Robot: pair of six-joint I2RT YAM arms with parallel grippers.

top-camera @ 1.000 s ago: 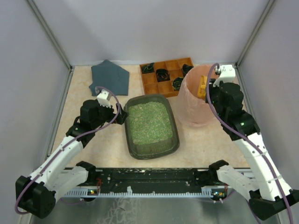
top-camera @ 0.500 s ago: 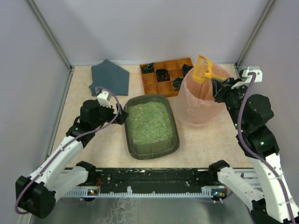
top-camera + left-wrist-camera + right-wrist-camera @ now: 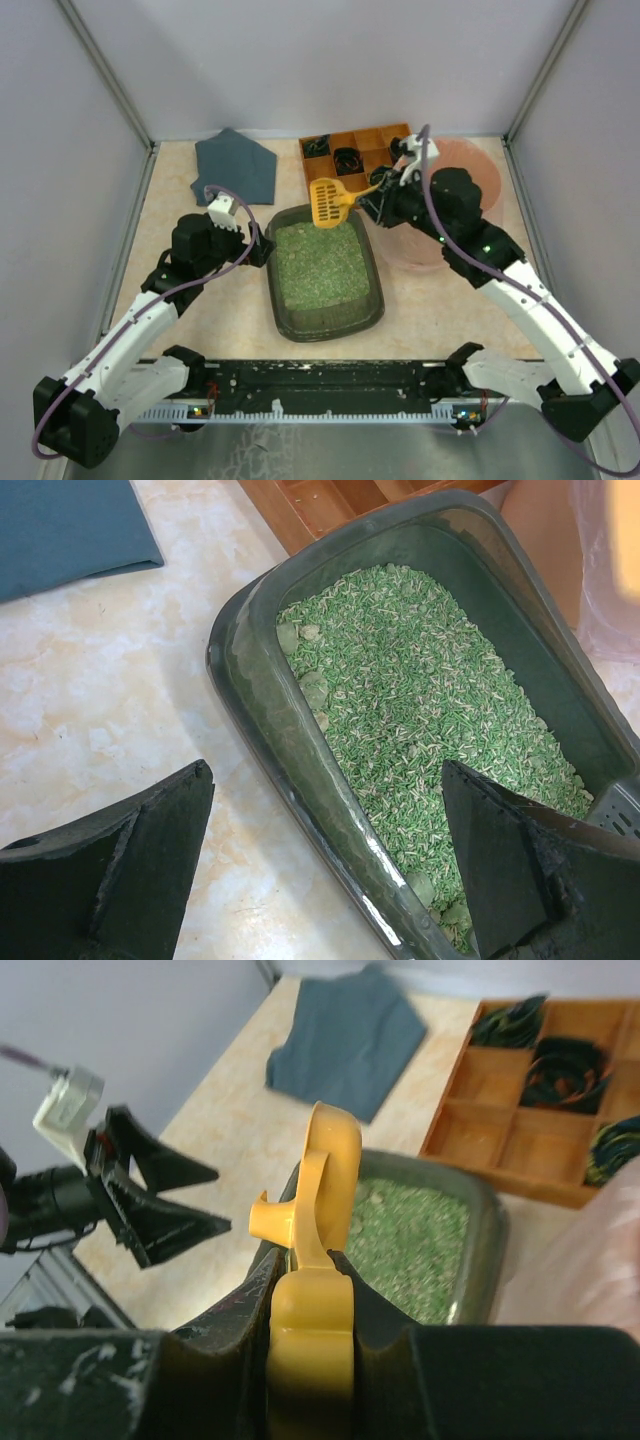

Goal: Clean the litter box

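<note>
The litter box [image 3: 287, 322] is a dark grey-green tray of green litter in the middle of the table; it also shows in the left wrist view [image 3: 262, 700] and the right wrist view [image 3: 485, 1250]. My left gripper [image 3: 262, 250] is open, its jaws in the air beside the box's left rim [image 3: 330, 810], neither over the litter. My right gripper [image 3: 380, 198] is shut on the handle of a yellow slotted scoop [image 3: 328, 200], whose head hangs above the box's far end. The scoop stands edge-on in the right wrist view [image 3: 322, 1220].
A round pink bag-lined bin [image 3: 480, 175] stands right of the box, under my right arm. An orange-brown wooden compartment tray [image 3: 340, 165] with dark coiled items lies behind. A dark blue-grey cloth [image 3: 235, 165] lies at the back left.
My right arm has swung left from over the pink bin, carrying the scoop to above the litter box's far end. The left arm has not moved.
</note>
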